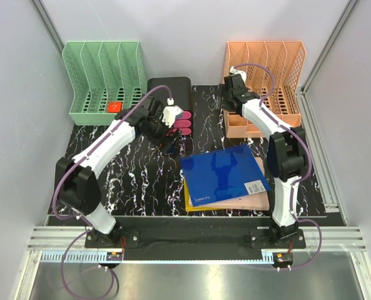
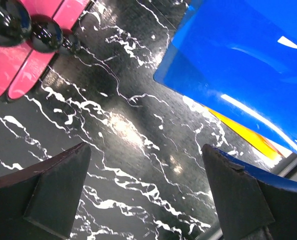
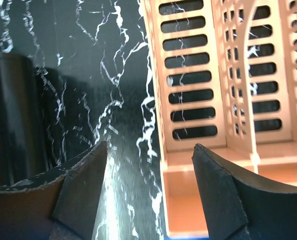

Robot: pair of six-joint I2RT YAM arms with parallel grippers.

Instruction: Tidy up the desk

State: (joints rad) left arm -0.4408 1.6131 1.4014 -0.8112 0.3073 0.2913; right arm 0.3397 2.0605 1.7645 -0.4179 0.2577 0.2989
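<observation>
top external | blue folder hides most of peach sheet on desk

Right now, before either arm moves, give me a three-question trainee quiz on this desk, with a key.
1. True or false: the blue folder lies on top of the other folders on the desk.
2. Multiple choice: what colour is the file rack that holds the small red item? A green, B orange, C blue.
3. Fill in: the left gripper and the right gripper each hold ____.

Key: 1 true. 2 A. 3 nothing; both stand open over the desk.
</observation>
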